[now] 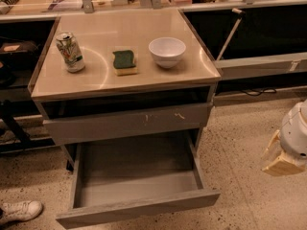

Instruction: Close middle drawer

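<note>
the grey cabinet (pixel 100 78) stands at centre. low on its near side, 1 middle drawer (pixel 136 176) is pulled well out: wide, shallow, grey box, plain handle-less front. above it, 1 scratched drawer front (pixel 129 123). the gripper (pixel 278 159) hangs at the right edge, well apart from the drawer; parted or closed, i cannot tell. on top: 1 white bowl (pixel 167 51), 1 can (pixel 70 51), 1 green sponge (pixel 124 62).

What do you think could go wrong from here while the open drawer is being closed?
1. The tool hangs to the right of the drawer, clear of it; a push landing on its right corner might skew and jam it.
2. A hard shove could shake the cabinet and tip the can on top.
3. A shoe lies near the drawer's left corner, so someone may be close.
</note>
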`<state>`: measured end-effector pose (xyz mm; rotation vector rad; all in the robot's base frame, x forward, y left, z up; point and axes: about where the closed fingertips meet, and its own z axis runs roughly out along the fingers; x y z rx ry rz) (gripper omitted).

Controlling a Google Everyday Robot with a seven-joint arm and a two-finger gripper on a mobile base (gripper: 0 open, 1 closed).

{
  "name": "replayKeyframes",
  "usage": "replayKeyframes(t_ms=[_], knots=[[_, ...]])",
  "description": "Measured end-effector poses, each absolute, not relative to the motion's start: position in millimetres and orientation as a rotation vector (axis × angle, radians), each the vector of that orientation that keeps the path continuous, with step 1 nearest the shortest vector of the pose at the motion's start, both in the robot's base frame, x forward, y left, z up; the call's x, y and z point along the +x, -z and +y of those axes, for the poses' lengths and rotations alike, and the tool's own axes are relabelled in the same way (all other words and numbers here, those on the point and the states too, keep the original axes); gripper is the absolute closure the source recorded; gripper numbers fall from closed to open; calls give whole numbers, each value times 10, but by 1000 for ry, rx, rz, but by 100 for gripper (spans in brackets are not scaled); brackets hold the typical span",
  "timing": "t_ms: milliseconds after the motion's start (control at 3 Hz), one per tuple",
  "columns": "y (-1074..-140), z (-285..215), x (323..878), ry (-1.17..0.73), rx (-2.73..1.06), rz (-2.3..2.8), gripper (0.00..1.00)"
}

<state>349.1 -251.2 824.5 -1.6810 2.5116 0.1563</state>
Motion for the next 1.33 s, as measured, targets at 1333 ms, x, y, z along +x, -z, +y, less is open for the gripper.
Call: replayKeyframes(t_ms=[1333], knots=[[-6601,-1886,3095,-533,-1600,2613,100]])
